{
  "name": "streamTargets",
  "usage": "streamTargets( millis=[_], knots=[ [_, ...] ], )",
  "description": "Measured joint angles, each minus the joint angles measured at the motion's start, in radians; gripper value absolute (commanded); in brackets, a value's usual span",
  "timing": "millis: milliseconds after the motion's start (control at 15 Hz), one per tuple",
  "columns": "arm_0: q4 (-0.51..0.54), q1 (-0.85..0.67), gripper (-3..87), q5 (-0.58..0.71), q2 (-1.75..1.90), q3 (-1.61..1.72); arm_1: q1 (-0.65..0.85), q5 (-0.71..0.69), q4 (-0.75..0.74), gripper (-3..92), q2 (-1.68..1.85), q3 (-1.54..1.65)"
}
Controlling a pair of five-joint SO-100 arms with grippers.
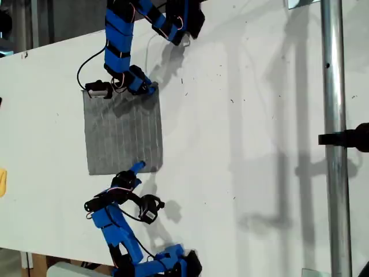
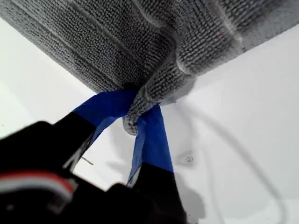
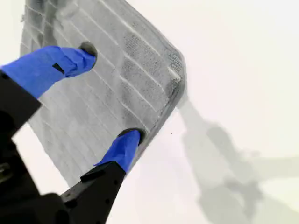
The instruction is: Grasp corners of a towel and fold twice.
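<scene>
Lying flat on the white desk [image 1: 242, 115]: one grey striped towel [image 1: 122, 133]. My first end effector [image 2: 140, 119] pinches one corner [image 2: 135, 116], bunching it. My second end effector [image 3: 110, 93] is spread wide, fingertips hovering over the cloth.

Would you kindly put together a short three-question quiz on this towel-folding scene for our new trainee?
1. True or false: my first end effector is shut on a bunched edge of the grey striped cloth towel.
2. Multiple choice: my second end effector is
A) shut on a towel corner
B) open, with its blue fingertips spread over the towel
C) open over bare table, clear of the towel
3. Fill in the blank: in the exterior view the towel lies flat on a ___ table.

Key: 1 true; 2 B; 3 white.
</scene>
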Motion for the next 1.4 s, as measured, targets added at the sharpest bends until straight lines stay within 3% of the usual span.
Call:
streamTargets(
  millis=[400, 667, 867, 1400],
  knots=[
    [-0.058, 0.011, 27.6, -0.058, -0.314, -0.147, -0.002, 0.0, -0.006, -0.2, 0.0, 0.0],
    [-0.034, 0.011, 22.3, -0.107, -0.428, -0.163, -0.002, 0.0, -0.009, -0.2, 0.0, 0.0],
    [0.012, 0.023, -2.8, -0.156, -0.471, -0.206, -0.002, 0.0, -0.015, -0.2, 0.0, 0.0],
    [0.063, 0.025, -2.9, -0.218, -0.411, -0.186, -0.069, 0.029, -0.028, -0.3, 0.018, 0.0]
  ],
)
